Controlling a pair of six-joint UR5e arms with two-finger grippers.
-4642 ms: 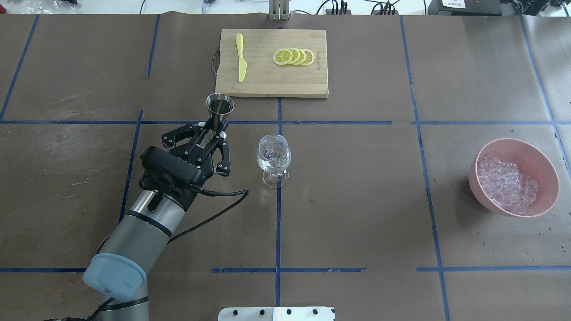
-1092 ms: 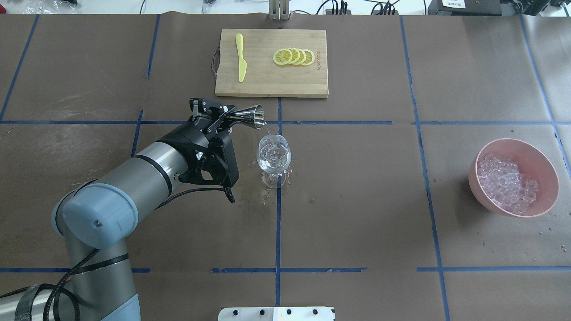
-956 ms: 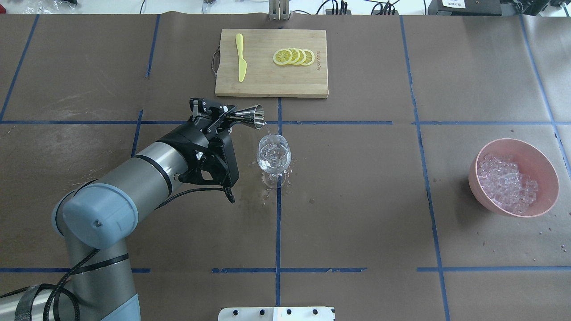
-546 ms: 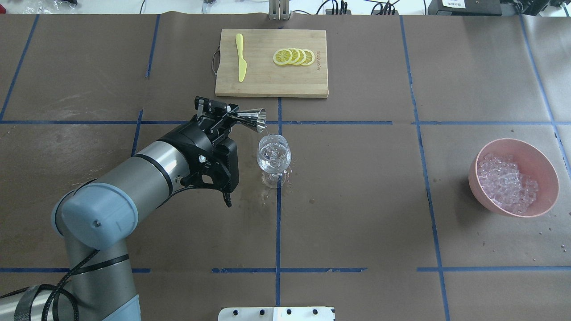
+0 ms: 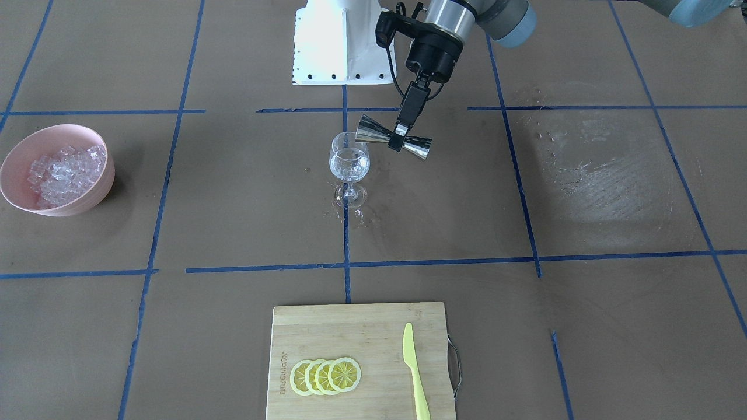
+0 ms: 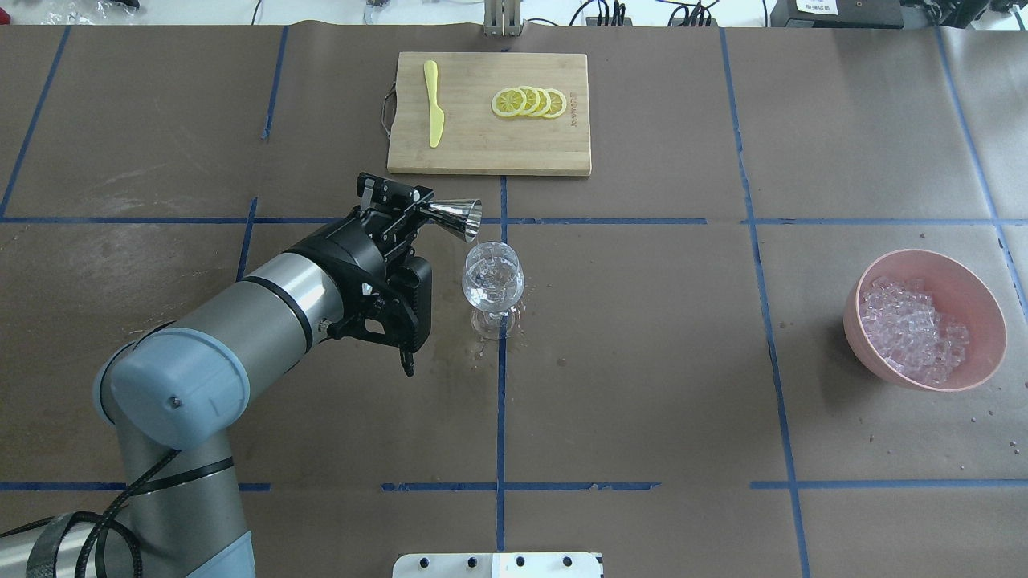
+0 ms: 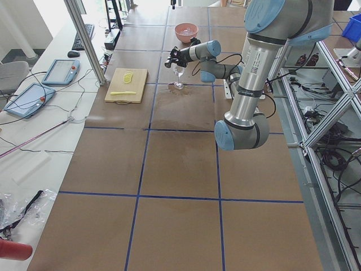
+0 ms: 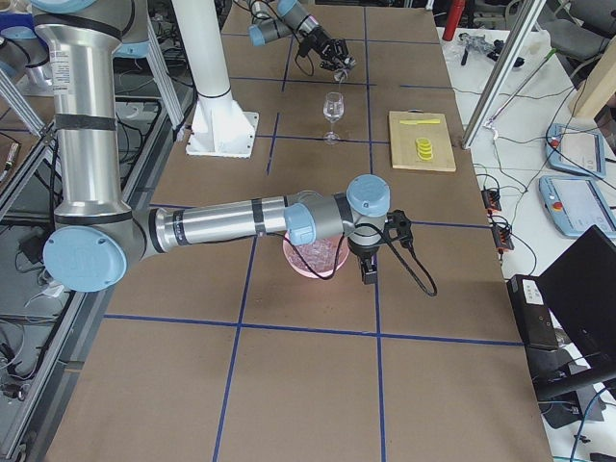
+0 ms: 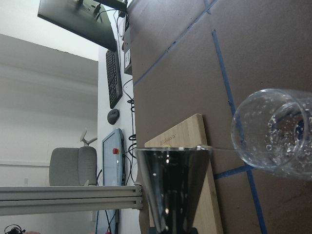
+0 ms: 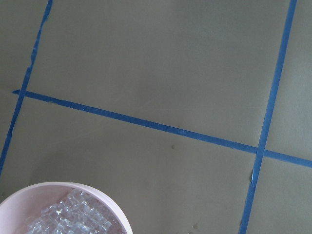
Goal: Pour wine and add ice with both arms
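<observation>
Left gripper, fingers closed on the waist of a silver double-cone jigger, holds it sideways at the rim of a clear stemmed glass containing the colourless wine. Its mouth seems off-centre, so drips could miss. Right gripper, near the pink bowl of clear ice cubes: finger state can't be told.

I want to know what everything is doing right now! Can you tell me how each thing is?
Jigger: tipped sideways above the glass, held.
Left gripper: jaws shut on the jigger.
Glass: upright, wine inside.
Table: wet spots by the glass foot.
Bowl: upright, full of ice.
Lemon slices: fanned on the board.
Knife: flat on the board.
Right gripper: over the bowl; open or shut, cannot tell.
</observation>
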